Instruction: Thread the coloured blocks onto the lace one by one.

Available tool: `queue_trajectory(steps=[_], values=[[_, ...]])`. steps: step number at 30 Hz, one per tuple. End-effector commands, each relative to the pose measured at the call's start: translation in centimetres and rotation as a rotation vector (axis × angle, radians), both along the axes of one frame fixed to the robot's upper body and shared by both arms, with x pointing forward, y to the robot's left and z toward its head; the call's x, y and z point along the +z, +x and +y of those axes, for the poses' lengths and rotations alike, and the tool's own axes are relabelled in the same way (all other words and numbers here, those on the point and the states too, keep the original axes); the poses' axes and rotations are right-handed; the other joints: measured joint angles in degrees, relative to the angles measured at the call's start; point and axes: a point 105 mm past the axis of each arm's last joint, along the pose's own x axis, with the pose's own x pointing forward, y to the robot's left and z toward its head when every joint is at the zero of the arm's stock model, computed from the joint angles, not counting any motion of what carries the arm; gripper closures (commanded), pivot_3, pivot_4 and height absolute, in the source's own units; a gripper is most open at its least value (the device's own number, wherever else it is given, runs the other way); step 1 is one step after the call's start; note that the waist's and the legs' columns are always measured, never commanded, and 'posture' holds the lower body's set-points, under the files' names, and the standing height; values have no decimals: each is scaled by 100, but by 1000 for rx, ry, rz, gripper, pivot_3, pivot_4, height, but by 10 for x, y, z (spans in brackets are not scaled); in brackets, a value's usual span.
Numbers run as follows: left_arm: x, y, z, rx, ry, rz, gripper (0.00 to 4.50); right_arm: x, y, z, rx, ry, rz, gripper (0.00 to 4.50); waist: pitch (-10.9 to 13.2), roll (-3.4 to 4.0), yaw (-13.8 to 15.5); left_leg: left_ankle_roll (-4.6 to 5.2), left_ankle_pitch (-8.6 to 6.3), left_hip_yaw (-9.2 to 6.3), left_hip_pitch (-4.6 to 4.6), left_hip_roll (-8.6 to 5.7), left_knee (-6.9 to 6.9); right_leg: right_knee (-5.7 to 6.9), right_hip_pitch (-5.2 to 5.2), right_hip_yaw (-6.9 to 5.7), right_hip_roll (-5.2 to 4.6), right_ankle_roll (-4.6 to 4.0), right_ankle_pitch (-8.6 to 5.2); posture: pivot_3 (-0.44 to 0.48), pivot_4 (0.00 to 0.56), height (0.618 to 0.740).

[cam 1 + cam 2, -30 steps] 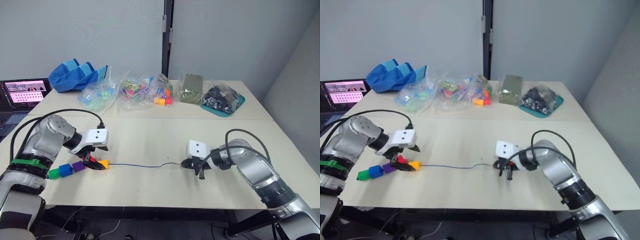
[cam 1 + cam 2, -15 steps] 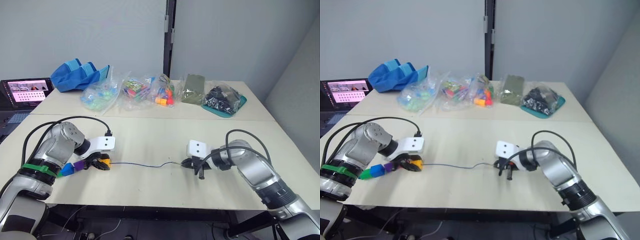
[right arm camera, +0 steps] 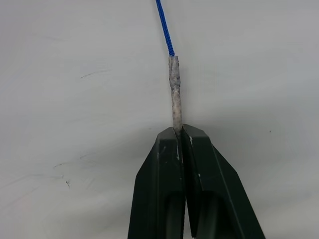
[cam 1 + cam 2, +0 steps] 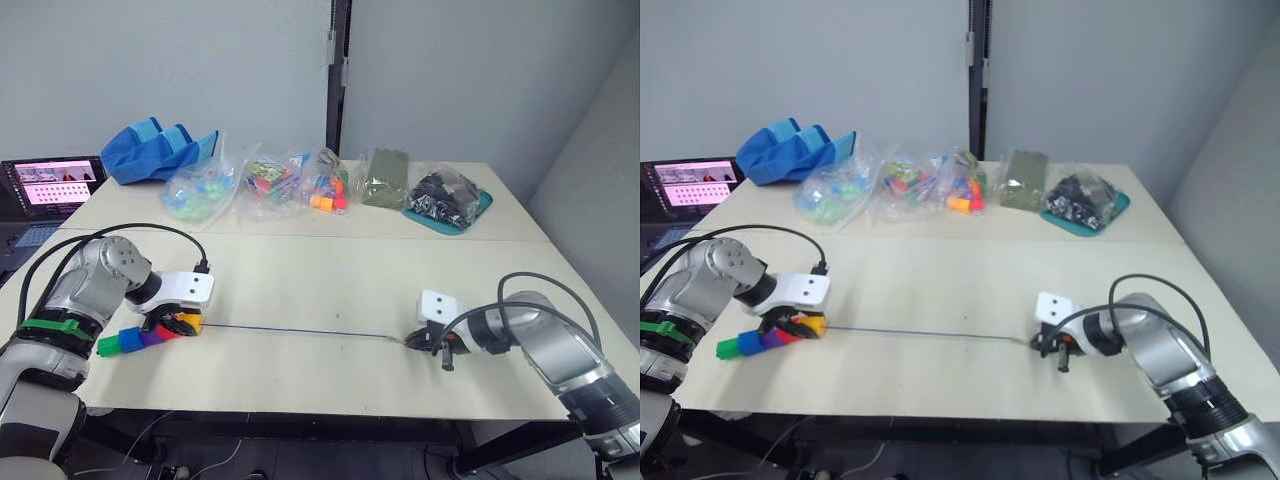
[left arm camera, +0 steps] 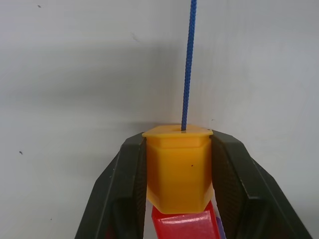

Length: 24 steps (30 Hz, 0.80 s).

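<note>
Rightward goes the right gripper, away from the row of blocks, and the lace, which sagged in a wavy line half a second ago, now runs straight and taut across the table between the two grippers. In the right wrist view the black fingers are pressed together on the stiff pale tip of the lace, gripping its end while the blue cord leads off from it.

At the other end of the lace, the left gripper clamps the yellow-orange block between its two fingers, the cord entering the hole in the block's top face. Directly behind the yellow-orange block sits the red block, touching it. From the head camera the purple block, blue block and green block follow in a line on the far side of the yellow-orange block from the lace, packed close where a second ago the yellow-orange one sat apart from its neighbours.

By my reading, all five blocks are now on the lace, so the threading looks essentially complete; pulling the cord tight has snugged the row together toward the knotted end. What remains is probably only letting go of both ends.
</note>
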Motion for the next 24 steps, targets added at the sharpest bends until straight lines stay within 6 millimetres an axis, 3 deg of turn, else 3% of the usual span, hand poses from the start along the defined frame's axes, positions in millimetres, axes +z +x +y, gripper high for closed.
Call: queue_trajectory(steps=[1, 11, 24], values=[[16, 2, 11, 0, 29, -51, 3211, 3, -2, -4, -2, 8, -9, 4500, 0, 0, 2, 0, 0, 0, 0, 0, 0, 0, 0, 0, 0, 0, 0, 0, 150, 740], [28, -2, 21, -36, 77, -63, 3211, -5, -4, -23, -52, -39, 23, 4500, 0, -1, 38, 0, 0, 0, 0, 0, 4, -3, 6, -2, -1, 1, 0, 0, 150, 740], [13, -7, 23, -27, 20, -63, 3211, -5, 0, -12, -7, -20, 8, 4500, 0, -1, 14, 0, 0, 0, 2, 0, 6, 1, 7, -2, -1, 0, 0, 0, 150, 740]])
